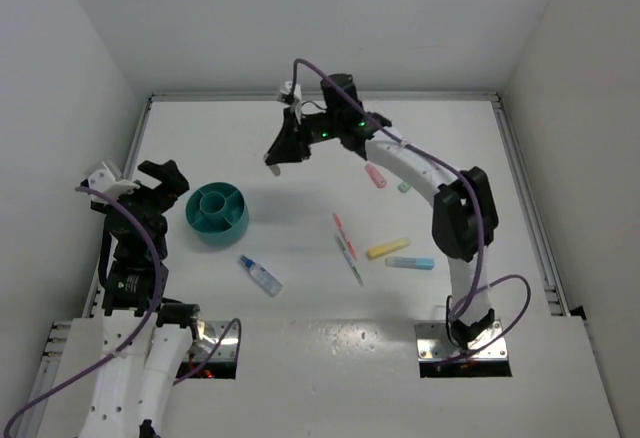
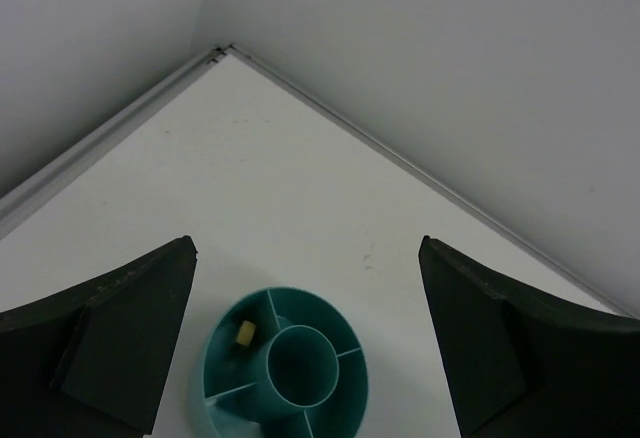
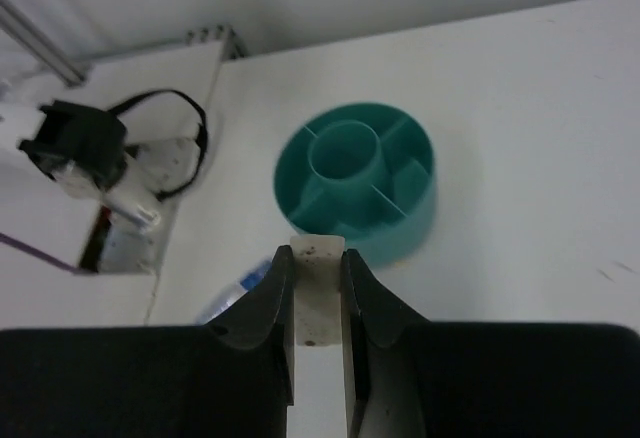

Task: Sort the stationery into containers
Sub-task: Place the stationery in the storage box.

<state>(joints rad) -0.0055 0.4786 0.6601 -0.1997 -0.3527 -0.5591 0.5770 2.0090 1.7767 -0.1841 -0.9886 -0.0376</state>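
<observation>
A pale eraser bit (image 3: 318,328) is clamped between the jaws of the right gripper (image 3: 318,258), which is held above the table (image 1: 300,138), just past the teal organiser (image 3: 400,223). The left gripper (image 2: 307,250) is spread wide to the left of that organiser, where 1 beige piece (image 2: 244,333) is seen in an outer compartment. The bottle (image 1: 261,275), 2 thin pens (image 1: 343,233), a yellow marker (image 1: 388,248) and a blue marker (image 1: 411,263) are left on the table.

Top view. Cup (image 1: 217,213) left of centre on the surface (image 1: 300,138), eraser bit (image 2: 243,333) in one outer compartment. Bottle (image 1: 260,275) lower right of cup. Two pens (image 1: 349,254) at centre, two markers (image 1: 388,248) to their right, third marker (image 1: 375,175) above those. Eraser block (image 3: 318,298) between right end effector (image 1: 272,163) fingers, above centre.
</observation>
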